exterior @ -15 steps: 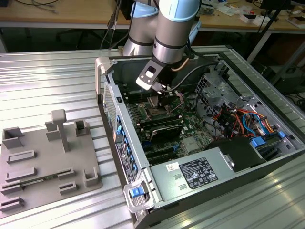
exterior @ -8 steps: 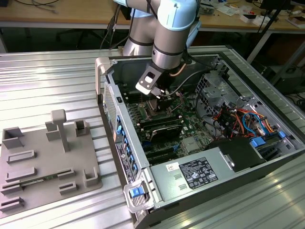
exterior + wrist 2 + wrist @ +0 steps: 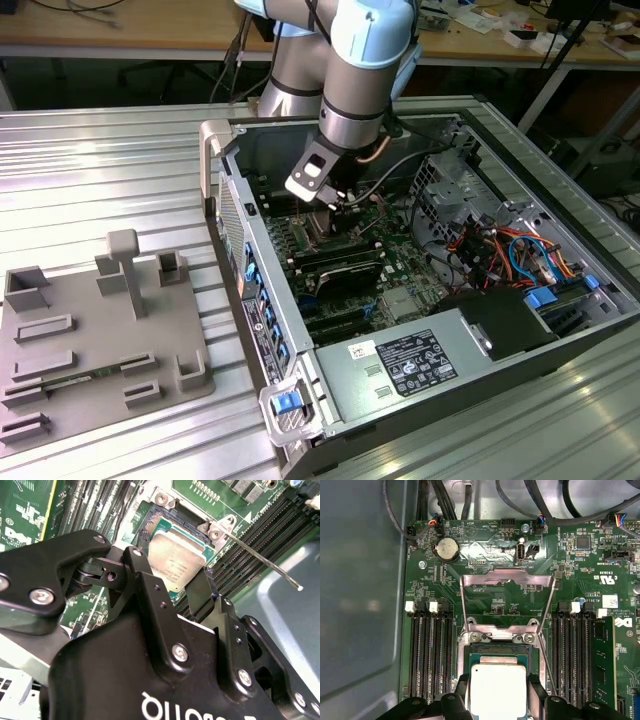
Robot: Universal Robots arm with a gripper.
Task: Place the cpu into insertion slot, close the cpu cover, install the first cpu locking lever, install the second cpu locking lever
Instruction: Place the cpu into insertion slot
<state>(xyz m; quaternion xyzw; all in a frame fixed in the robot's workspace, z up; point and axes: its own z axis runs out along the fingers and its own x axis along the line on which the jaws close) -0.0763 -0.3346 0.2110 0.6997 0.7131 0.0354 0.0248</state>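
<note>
The cpu [image 3: 175, 562], a flat square chip with a silver-grey top, sits between my two black fingers [image 3: 142, 575] low over the insertion slot [image 3: 155, 522]. My gripper [image 3: 167, 570] is shut on the chip's two opposite edges. In the first wrist view the cpu [image 3: 497, 690] lies inside the slot's outline [image 3: 497, 649], with the gripper [image 3: 498, 687] around it. The cpu cover [image 3: 507, 575], a shiny metal frame, stands swung open beyond the slot. A thin locking lever [image 3: 260, 557] sticks out free beside the socket. In the exterior view the gripper [image 3: 330, 200] reaches into the open computer case.
Long black memory slots [image 3: 430, 655] flank the socket on both sides, one holding a green module [image 3: 602, 665]. Cables [image 3: 500, 250] and a power supply [image 3: 410, 360] fill the case toward the exterior view's right. A grey fixture plate [image 3: 100, 330] lies on the table at the left.
</note>
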